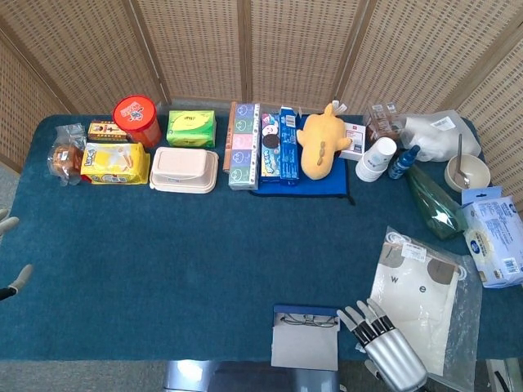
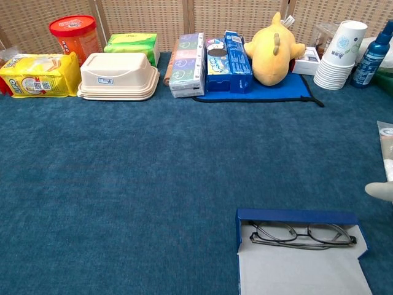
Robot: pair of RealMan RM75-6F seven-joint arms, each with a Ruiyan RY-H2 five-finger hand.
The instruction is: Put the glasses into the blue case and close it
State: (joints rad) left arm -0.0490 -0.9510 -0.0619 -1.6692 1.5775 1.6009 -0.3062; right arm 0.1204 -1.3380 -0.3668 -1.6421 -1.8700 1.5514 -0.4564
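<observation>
The blue case (image 1: 304,351) (image 2: 295,216) lies open at the table's near edge, its pale grey flap spread toward me. Thin dark-framed glasses (image 1: 309,320) (image 2: 302,234) lie inside it along the far blue wall. My right hand (image 1: 382,347) hovers just right of the case at the near edge, fingers straight and apart, holding nothing; the chest view catches only one fingertip (image 2: 379,191) at the right border. My left hand (image 1: 20,278) shows only as pale fingertips at the far left edge, spread and holding nothing.
A plastic bag with white cloth (image 1: 421,286) lies right of the case. Along the back stand a yellow plush (image 1: 320,140), boxes (image 1: 243,145), a beige container (image 1: 185,170), a red tub (image 1: 136,118), paper cups (image 1: 375,159) and a bottle (image 1: 403,162).
</observation>
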